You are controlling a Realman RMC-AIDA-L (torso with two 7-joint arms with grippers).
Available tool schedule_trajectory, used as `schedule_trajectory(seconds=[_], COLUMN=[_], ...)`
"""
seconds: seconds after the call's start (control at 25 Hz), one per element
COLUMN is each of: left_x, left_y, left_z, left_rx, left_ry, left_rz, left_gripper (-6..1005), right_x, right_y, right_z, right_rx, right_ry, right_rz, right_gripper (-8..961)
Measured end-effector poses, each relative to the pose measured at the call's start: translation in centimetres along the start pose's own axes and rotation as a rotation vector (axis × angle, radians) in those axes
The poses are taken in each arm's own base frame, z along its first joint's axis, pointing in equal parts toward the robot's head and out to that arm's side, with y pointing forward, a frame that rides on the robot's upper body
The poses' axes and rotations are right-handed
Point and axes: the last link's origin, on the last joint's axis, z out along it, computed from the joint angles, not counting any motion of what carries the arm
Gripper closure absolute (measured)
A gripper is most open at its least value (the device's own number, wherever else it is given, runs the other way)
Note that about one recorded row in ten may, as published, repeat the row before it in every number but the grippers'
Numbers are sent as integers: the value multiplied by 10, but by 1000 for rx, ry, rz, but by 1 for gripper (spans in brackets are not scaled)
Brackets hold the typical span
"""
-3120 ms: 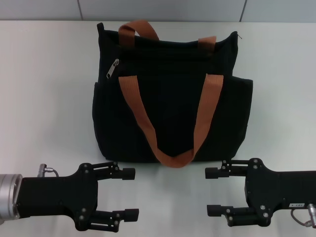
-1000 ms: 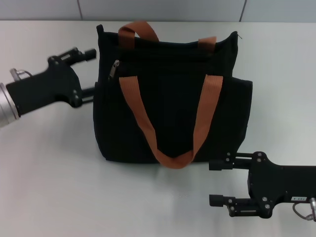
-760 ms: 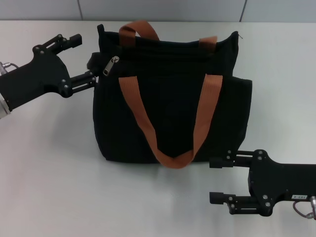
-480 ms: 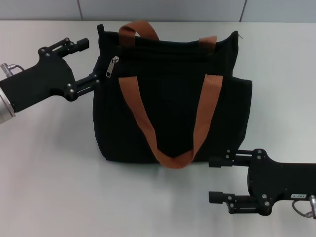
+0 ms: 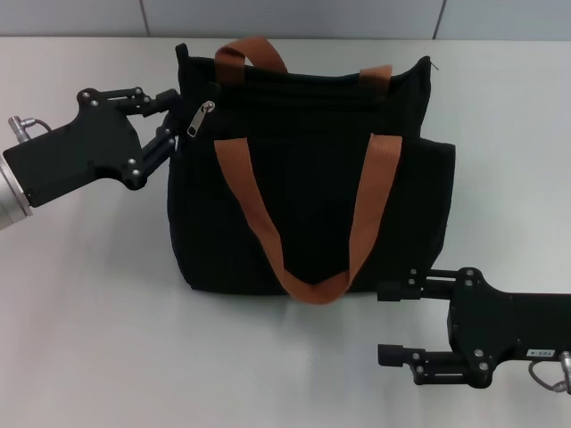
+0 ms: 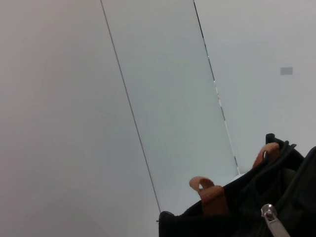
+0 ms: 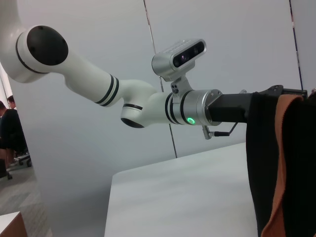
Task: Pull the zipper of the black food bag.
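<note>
Head view, zipper (image 5: 199,118): a small silver pull tab is seen at the left end of the zip line on the bag's upper front, hanging at a slant; it also shows at the edge of the left wrist view (image 6: 272,222).
Bag (image 5: 312,169): a black boxy tote is lying flat on the white table (image 5: 89,294), front toward the head camera, with side pockets at both edges.
Handles: one rust-orange strap (image 5: 303,223) is draped in a loop down the front; a second strap (image 5: 252,52) is arched over the top edge.
Left gripper (image 5: 168,120): it is placed at the bag's upper left corner, just beside the pull tab; the fingers are part open and closing at the bag's edge. Whether the tab itself is pinched cannot be told.
Right gripper (image 5: 388,323): it is held low over the table near the bag's lower right corner, apart from the bag, with its fingers spread.
Right wrist view: the left arm (image 7: 123,94) is seen reaching to the bag's far side.
</note>
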Motion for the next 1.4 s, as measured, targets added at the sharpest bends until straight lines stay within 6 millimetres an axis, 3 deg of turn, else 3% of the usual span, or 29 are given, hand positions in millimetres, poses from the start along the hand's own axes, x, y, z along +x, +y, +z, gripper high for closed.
schedule_trajectory(seconds=[0.24,0.4,0.56,0.8,0.96,1.4], left_x=[0,2,4,5,5,8], left_y=[1,4,7,12,14,17], left_z=[-2,-4,-7,-7,-6,-5], left_rx=[-5,-12,-12,0,2,23], left_ry=[6,22,44,72,85,125], left_rz=[-2,-5,-6,28,38,72], left_gripper=[765,941,958,974,973,970], right_x=[-4,-24,-51,-91,-123,-161], right_y=[4,14,12,-20,-46,-89], right_z=[1,-5,-14,-11,5,47], right_rx=[-30,-91,-128,-162,-190,-105], right_ry=[-30,-167,-313,-334,-245,-20], right_rz=[0,-5,57,293,451,619], right_gripper=[320,323,326,330,332,340])
